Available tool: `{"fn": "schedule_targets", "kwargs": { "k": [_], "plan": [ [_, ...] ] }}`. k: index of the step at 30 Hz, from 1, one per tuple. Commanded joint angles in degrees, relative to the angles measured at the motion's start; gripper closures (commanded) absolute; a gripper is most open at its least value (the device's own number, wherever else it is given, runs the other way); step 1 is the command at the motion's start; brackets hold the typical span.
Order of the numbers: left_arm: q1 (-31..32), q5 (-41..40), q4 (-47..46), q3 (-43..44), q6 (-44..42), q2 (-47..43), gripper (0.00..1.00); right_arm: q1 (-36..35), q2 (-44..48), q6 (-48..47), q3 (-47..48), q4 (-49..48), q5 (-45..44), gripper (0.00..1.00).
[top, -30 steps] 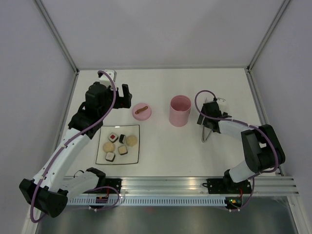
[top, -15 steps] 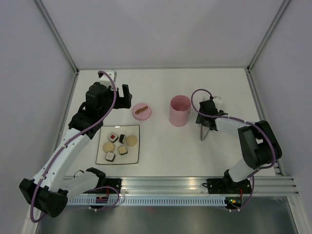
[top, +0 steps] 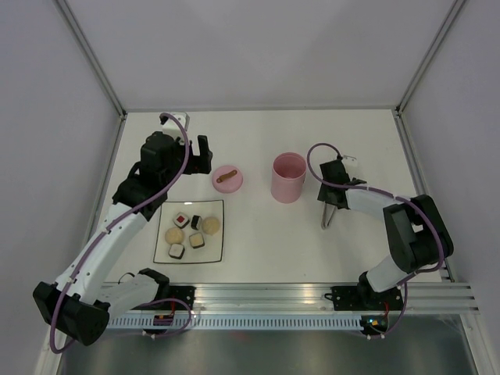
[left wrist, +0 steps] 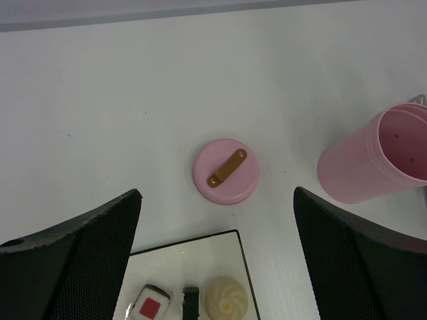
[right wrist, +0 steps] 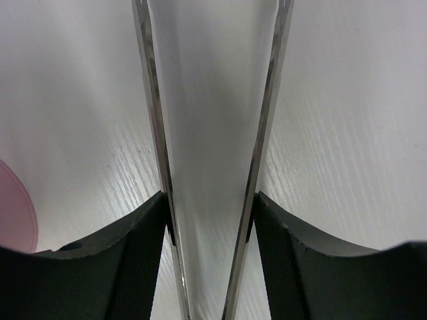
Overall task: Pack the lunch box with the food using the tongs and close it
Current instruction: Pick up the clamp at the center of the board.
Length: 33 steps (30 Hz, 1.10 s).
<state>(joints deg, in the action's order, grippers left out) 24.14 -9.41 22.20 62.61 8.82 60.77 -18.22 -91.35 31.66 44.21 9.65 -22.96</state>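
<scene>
The pink lunch box (top: 288,177) stands open at mid-table, also at the right of the left wrist view (left wrist: 373,157). Its lid (top: 227,179) with a brown strip handle lies flat to the left (left wrist: 226,171). The food (top: 191,229), sushi rolls and beige balls, sits on a white plate (top: 160,254); a red-centred roll (left wrist: 150,307) and a ball (left wrist: 227,298) show from the left wrist. The silver tongs (top: 326,216) lie right of the box. My right gripper (top: 331,200) (right wrist: 210,213) presses both tong arms (right wrist: 155,100). My left gripper (top: 195,155) (left wrist: 217,192) hangs open above lid and plate.
White walls with metal frame posts border the table on the left, back and right. The aluminium rail carrying both arm bases (top: 312,301) runs along the near edge. The right arm's cable loops above the tongs near the lunch box.
The right gripper has narrowed its fingers onto the tongs' two arms and shifted slightly left. The left arm has barely moved.
</scene>
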Motion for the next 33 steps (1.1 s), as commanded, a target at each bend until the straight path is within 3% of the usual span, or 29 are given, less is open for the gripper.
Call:
{"fn": "schedule_targets", "kwargs": {
  "k": [1,8,22,29,33],
  "plan": [
    [0.3,-0.6,-1.1,0.1,-2.0,0.7,0.00,-0.2,3.5,-0.7,3.0,6.8,-0.2,0.40],
    [0.2,0.4,-0.6,0.7,-2.0,1.0,0.00,-0.1,7.0,-3.0,14.8,15.6,-0.7,0.41],
    [0.2,0.0,-0.1,0.9,-1.8,2.1,0.00,0.0,9.8,-5.8,28.6,21.0,4.1,0.43],
    [0.2,-12.7,3.3,3.3,2.3,4.4,0.00,-1.0,9.5,-11.7,38.3,22.3,12.2,0.43],
    [0.1,-13.8,4.3,4.0,4.4,4.4,0.00,-2.8,8.8,-14.9,42.9,22.6,18.7,0.44]
  ]
}}
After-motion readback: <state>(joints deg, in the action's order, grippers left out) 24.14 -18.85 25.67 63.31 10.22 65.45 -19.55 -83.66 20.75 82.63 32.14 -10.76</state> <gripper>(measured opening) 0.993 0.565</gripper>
